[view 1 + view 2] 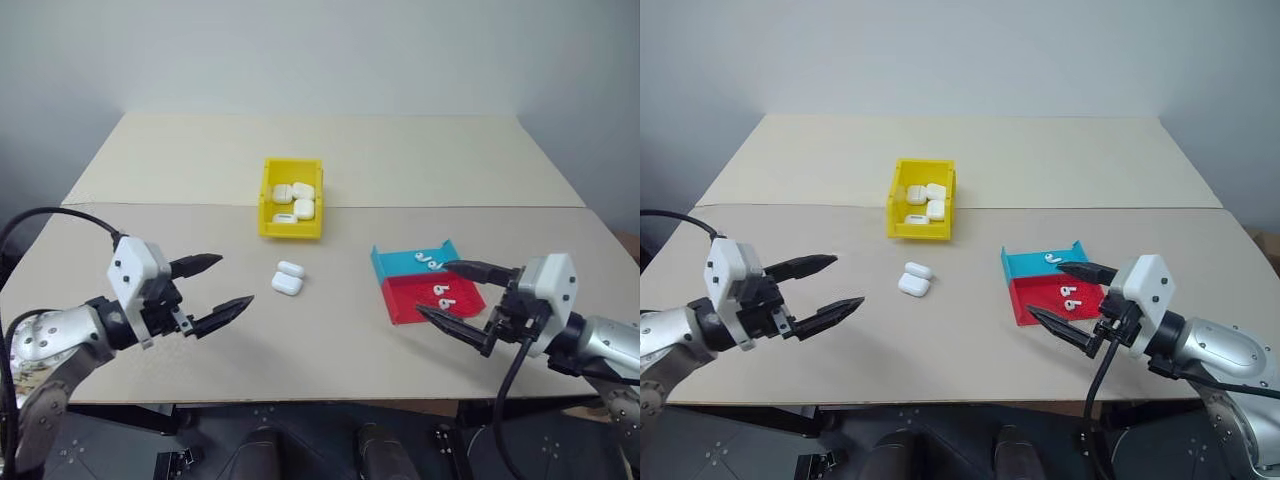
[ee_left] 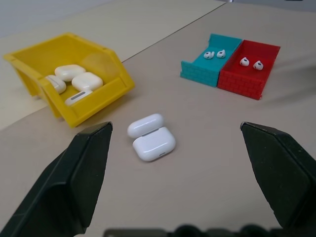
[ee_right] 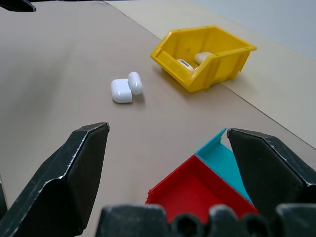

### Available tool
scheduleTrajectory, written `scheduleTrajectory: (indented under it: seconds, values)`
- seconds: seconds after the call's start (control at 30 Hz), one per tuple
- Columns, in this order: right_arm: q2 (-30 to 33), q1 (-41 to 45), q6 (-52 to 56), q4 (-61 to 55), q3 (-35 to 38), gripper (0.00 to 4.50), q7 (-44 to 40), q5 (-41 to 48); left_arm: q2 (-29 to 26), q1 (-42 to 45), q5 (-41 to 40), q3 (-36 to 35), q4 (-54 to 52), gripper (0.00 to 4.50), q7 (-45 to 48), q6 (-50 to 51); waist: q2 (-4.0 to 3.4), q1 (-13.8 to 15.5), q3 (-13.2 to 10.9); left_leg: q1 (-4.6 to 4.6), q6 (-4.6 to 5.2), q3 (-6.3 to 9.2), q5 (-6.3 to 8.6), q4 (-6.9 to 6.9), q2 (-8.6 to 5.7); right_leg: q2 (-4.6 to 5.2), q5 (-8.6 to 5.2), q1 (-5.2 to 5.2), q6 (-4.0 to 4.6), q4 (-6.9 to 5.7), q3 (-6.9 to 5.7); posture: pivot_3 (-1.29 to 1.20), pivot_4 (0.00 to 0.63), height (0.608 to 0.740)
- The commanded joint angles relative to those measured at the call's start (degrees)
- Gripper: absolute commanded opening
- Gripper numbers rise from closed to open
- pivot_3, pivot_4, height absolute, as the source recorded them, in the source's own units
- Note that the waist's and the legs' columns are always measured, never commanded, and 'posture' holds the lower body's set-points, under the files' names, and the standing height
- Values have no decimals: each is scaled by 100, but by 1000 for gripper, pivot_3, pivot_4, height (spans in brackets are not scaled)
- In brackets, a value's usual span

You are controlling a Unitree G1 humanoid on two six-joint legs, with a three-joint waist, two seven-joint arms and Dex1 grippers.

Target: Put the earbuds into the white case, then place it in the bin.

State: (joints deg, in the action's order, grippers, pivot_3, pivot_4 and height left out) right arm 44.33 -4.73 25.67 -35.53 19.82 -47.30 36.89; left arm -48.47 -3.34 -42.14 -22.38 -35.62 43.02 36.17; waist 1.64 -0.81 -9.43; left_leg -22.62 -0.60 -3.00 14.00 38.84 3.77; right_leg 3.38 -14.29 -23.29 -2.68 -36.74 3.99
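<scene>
White case [image 1: 287, 277] lid-open on table [image 1: 330, 330], earbuds [image 2: 250, 62] in trays, both grippers' fingers wide apart, empty

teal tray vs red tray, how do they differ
The teal tray is turquoise and sits farther from the robot; the red tray is red and sits nearer, against the teal one. Both are shallow, with brick-patterned walls, and each holds two white earbuds.
</scene>
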Motion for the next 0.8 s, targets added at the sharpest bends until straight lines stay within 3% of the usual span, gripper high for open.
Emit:
scheduleTrajectory:
  seconds: [0.03,0.17,0.27,0.4,0.53,0.63,0.8]
  values:
    - [88,39,49,-191,270,4464,41,195,-241,16,36,-160,-72,4500,-35,156,2,12,-1,0,0,1,0,-3,1,-1,-1,0,1,0,-1,0,150,740]
    - [31,-26,87,-299,235,4464,133,193,-710,348,-59,95,140,4500,54,683,10,16,-6,-1,-1,0,1,-4,1,0,-3,-1,1,0,-2,0,150,740]
    - [-22,-53,98,-375,182,4464,241,171,-929,1109,-190,668,335,4500,-332,1616,13,40,-8,-1,-1,0,0,-4,-1,2,-4,-2,0,-1,-3,0,150,740]
    - [-66,-57,145,-478,154,4464,396,190,-372,1722,-222,1025,432,4500,-839,1922,14,8,-9,-7,-1,2,1,-5,-1,1,-4,-3,-4,1,-3,0,150,740]
    - [-74,-20,192,-522,151,4464,506,216,-33,1941,382,1575,135,4500,-1308,1715,16,-7,-10,-20,-2,4,5,-7,-2,-1,-4,-14,-3,2,-2,0,150,740]
    - [-87,6,238,-550,153,4464,572,241,304,2569,-198,1629,353,4500,-1593,2779,19,13,-11,-33,-2,6,5,-6,-3,-1,-4,-28,-2,0,-2,0,150,740]
    - [-127,7,286,-619,113,4464,692,292,804,3655,-266,1995,392,4500,-2323,4721,21,37,-12,-33,-2,14,5,1,-8,1,-2,-21,-8,0,-5,0,150,740]
